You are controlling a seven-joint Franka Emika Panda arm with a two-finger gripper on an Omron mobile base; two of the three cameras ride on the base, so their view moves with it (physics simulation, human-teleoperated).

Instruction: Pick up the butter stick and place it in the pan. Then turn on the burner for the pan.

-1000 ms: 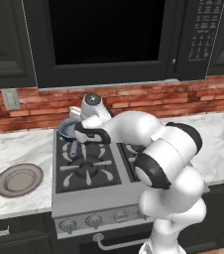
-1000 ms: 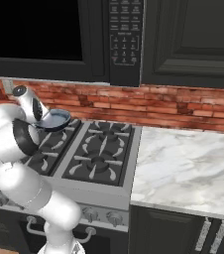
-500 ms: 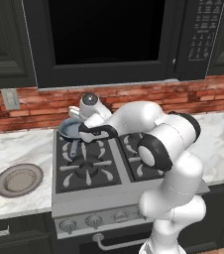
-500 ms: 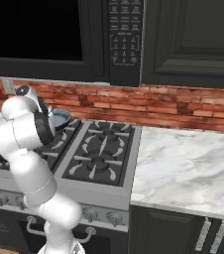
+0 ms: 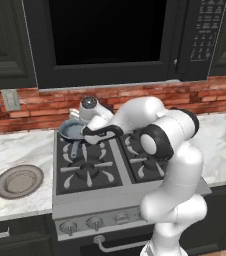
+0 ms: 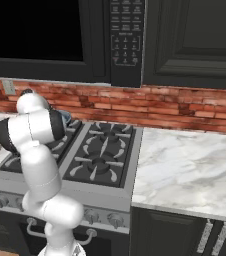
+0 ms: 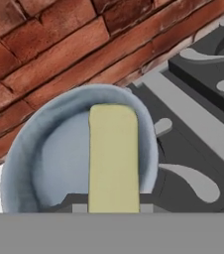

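Now gripper (image 5: 87, 134) pinching butter stick (image 7: 113, 158), held directly above pan (image 7: 49, 154) interior.

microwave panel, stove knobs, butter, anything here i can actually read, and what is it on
Microwave keypad: rows of pale button marks, too small and blurred to read.
Stove knobs: no legible markings.
Butter stick over the pan: plain yellow, no print.
Wall outlet: no text.
No text in these pictures can be read.
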